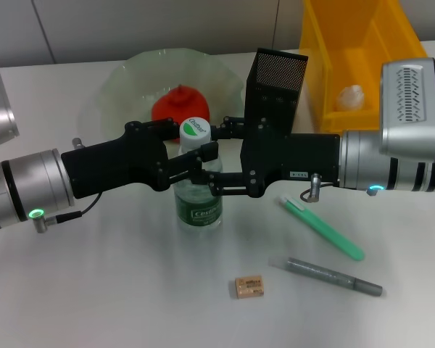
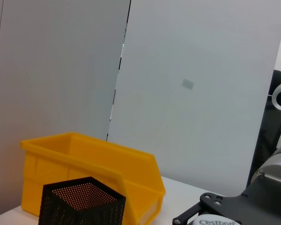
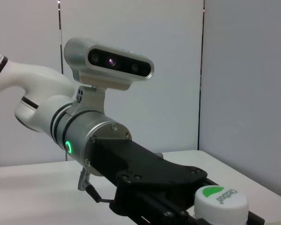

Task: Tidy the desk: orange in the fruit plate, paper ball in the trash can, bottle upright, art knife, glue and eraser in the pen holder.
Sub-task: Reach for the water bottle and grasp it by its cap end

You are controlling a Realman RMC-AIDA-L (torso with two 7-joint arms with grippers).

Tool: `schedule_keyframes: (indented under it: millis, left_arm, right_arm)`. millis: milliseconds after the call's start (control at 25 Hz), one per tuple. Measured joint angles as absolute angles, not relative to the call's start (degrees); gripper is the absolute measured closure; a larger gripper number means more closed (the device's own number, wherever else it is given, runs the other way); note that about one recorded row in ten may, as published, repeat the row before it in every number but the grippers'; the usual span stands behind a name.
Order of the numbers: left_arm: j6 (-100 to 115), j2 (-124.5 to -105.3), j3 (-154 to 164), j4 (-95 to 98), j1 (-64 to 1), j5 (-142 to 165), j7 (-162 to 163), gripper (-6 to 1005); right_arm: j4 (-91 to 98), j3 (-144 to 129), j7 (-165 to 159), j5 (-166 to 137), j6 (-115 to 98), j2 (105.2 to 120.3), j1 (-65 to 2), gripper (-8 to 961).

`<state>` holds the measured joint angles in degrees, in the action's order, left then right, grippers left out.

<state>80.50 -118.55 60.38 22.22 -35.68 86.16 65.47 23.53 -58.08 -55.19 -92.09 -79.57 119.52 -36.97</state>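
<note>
Clear plastic, green-labelled, white-capped: the bottle [image 1: 198, 177] stands upright at table centre, where we see the left gripper [image 1: 196, 164] and right gripper [image 1: 216, 161] pinching its neck from nine and three o'clock. Only the head view shows the orange [image 1: 181, 104] at twelve.

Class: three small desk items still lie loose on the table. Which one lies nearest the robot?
The eraser, a small tan block; the green art knife and grey glue stick are long and lie farther right.

Bottle [image 1: 198, 190] stands before fruit plate [image 1: 116, 87]; pen holder [image 1: 275, 90] right.
</note>
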Motion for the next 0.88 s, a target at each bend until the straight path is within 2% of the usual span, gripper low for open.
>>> schedule_keyframes:
  millis: [400,880]
  left_arm:
    - [80.49,-118.55,60.73,22.33,-35.61,86.09,65.47,499]
    - [80.24,-118.57,60.91,22.33,-35.76,86.21,65.48,498]
  right_arm:
    - [23.55,-58.09,-55.2,-92.09,-79.53,119.53,-36.87,215]
    - [25.04,-58.46,-56.53,-92.44,-80.53,119.48,-35.49,214]
